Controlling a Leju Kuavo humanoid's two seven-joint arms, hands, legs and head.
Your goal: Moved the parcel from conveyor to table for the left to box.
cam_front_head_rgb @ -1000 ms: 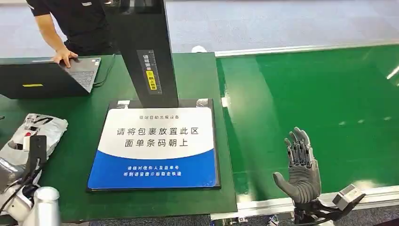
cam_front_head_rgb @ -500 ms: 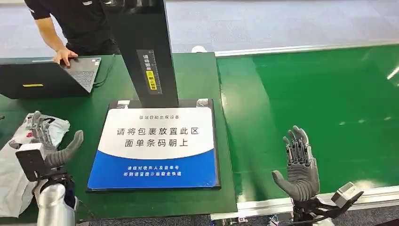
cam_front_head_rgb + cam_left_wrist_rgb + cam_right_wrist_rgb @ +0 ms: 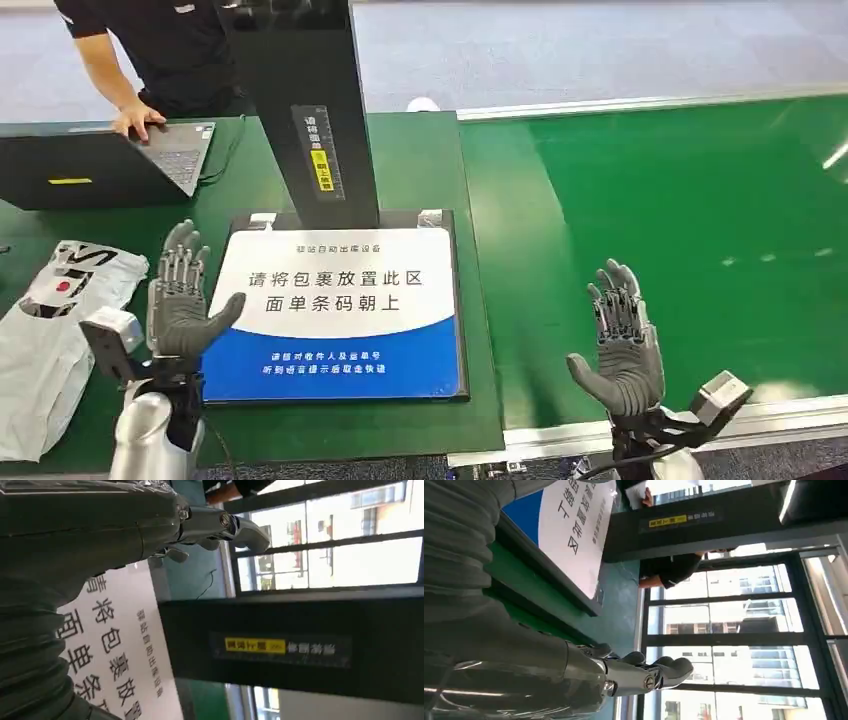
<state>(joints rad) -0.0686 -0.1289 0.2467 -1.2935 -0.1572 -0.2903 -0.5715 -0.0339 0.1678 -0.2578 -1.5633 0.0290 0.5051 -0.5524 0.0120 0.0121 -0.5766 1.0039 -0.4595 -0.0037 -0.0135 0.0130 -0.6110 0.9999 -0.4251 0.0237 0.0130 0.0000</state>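
Hands: left hand (image 3: 180, 300) and right hand (image 3: 625, 345) both spread, empty | Parcel (image 3: 50, 330) lying at 9 o'clock | You're needing a low, flat approach.

You only get part of the parcel (image 3: 55, 340), the head view's left edge chops it off. The person (image 3: 150, 50) at the laptop (image 3: 100, 160) is cut at the shoulders, and the scanner post (image 3: 300, 100) runs off the top.
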